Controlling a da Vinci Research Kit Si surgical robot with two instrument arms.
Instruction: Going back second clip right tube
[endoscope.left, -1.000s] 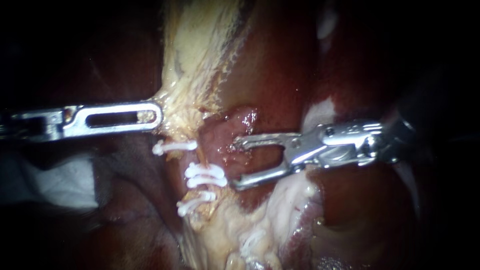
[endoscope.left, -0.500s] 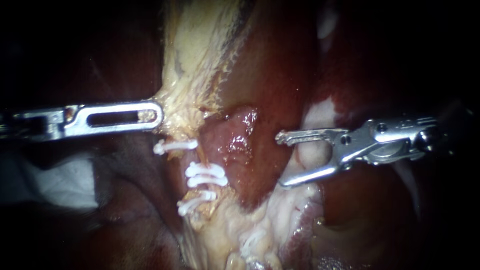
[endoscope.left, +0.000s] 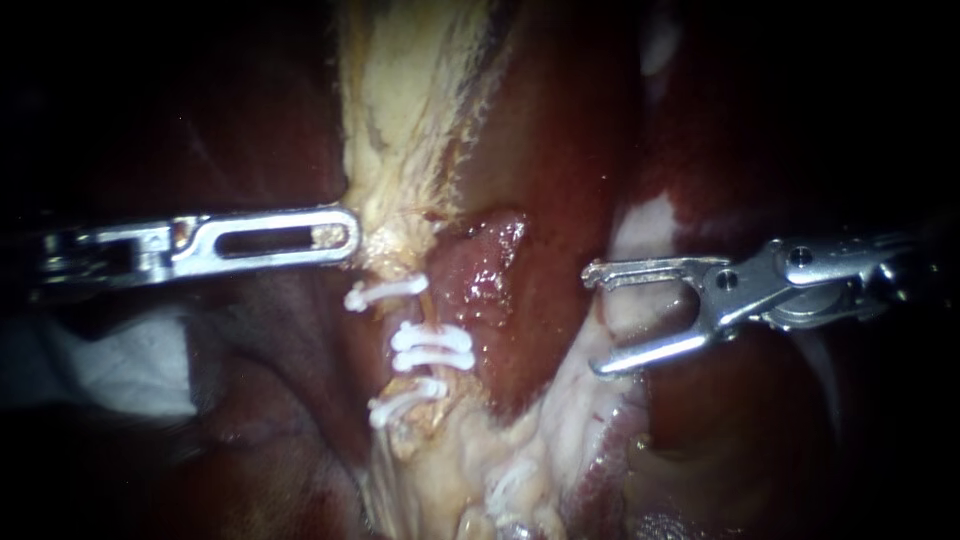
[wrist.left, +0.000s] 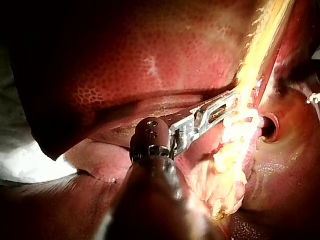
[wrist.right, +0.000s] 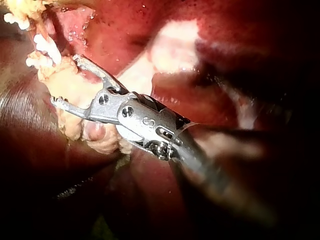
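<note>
Since a second ago my slim silver right instrument (endoscope.left: 592, 320) has drawn back from the white plastic clips (endoscope.left: 432, 348), now well ahead of its wide-open, empty jaws. My left instrument (endoscope.left: 340, 236) seemingly clamps the pale yellow tissue strand (endoscope.left: 400, 150) between slotted jaws.

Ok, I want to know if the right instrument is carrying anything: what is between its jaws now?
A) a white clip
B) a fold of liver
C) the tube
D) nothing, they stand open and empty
D: the right instrument shows a clear gap between its jaws with nothing in it, and it sits apart from the white clips.
</note>
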